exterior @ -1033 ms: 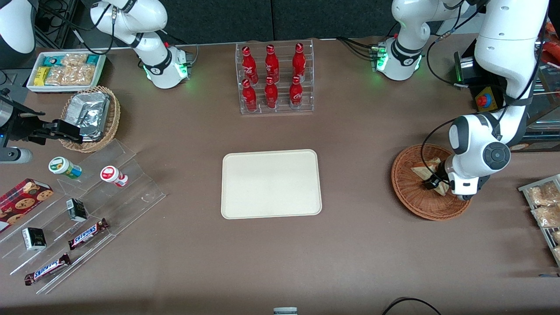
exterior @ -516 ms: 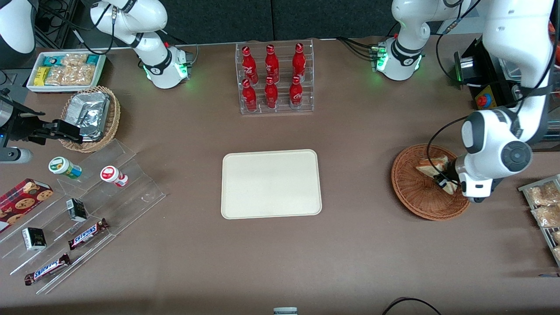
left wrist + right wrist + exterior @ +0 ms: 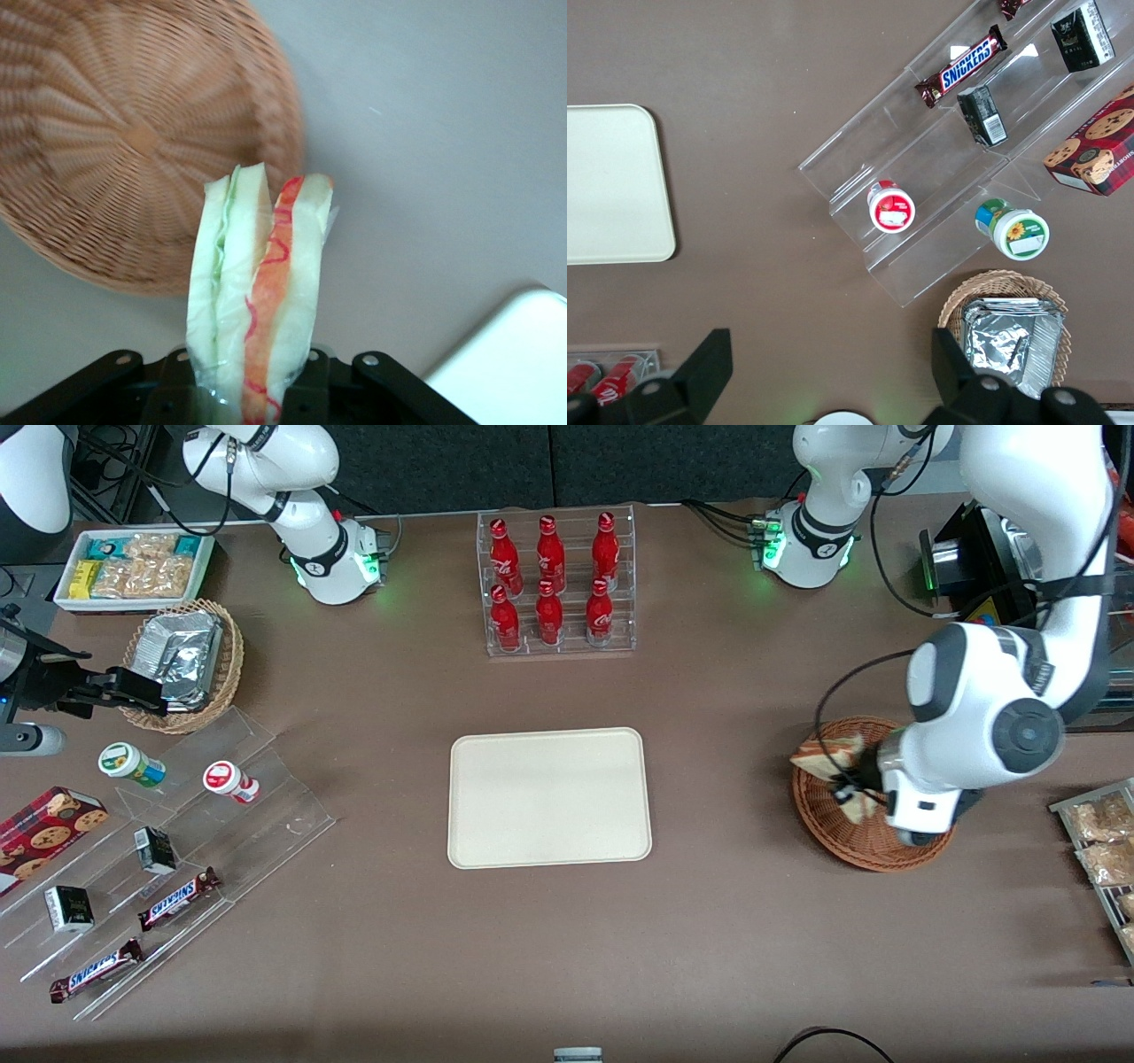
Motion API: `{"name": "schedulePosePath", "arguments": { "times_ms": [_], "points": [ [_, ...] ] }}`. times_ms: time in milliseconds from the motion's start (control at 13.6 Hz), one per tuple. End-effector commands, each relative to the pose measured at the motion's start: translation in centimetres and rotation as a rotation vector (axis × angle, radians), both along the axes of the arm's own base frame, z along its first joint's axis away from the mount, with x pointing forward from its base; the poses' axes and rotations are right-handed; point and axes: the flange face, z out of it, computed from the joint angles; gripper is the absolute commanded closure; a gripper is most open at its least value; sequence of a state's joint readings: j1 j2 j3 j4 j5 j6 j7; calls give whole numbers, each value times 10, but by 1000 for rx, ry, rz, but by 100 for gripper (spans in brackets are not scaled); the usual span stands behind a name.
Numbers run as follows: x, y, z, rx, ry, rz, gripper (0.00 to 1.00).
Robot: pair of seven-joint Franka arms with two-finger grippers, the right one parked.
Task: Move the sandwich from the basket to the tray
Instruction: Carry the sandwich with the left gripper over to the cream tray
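- Sandwich [image 3: 257, 292] hangs in the air above the basket's [image 3: 828, 837] edge, on the side nearest the tray [image 3: 549, 797].
- Gripper [image 3: 852, 793] pinches the sandwich tight so it can ride over to the tray.

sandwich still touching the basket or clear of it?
Apart. In the left wrist view the sandwich is clamped upright in the gripper, with the basket well below it, its weave bare.

Tool [image 3: 252, 398] grips sandwich [image 3: 257, 301] above basket [image 3: 828, 824]; tray [image 3: 549, 797] bare.
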State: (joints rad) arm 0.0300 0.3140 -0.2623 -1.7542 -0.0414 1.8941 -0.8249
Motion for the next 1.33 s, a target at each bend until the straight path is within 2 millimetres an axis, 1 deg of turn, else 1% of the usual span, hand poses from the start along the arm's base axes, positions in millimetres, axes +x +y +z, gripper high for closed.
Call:
{"name": "schedulePosePath", "arguments": {
  "times_ms": [0,74,221,369,516,590,664,738,811,959,1033,1254],
  "points": [
    [-2,-65,23,-29,-18,-7,100],
    [-4,-86,31,-48,-29,-34,100],
    [-11,-123,31,-69,-31,-95,100],
    [-24,-158,25,-34,-50,-201,100],
    [-30,-192,15,-12,-64,-262,100],
    [-40,-225,8,23,-88,-333,100],
    [-45,-248,3,42,-106,-378,100],
    [-47,-262,-7,36,-99,-392,100],
    [-46,-275,-10,22,-105,-403,100],
    [-49,-307,-20,-1,-116,-443,100],
    [-48,-321,-25,-22,-121,-451,97],
    [-51,-354,-54,-50,-165,-474,97]
  ]
}}
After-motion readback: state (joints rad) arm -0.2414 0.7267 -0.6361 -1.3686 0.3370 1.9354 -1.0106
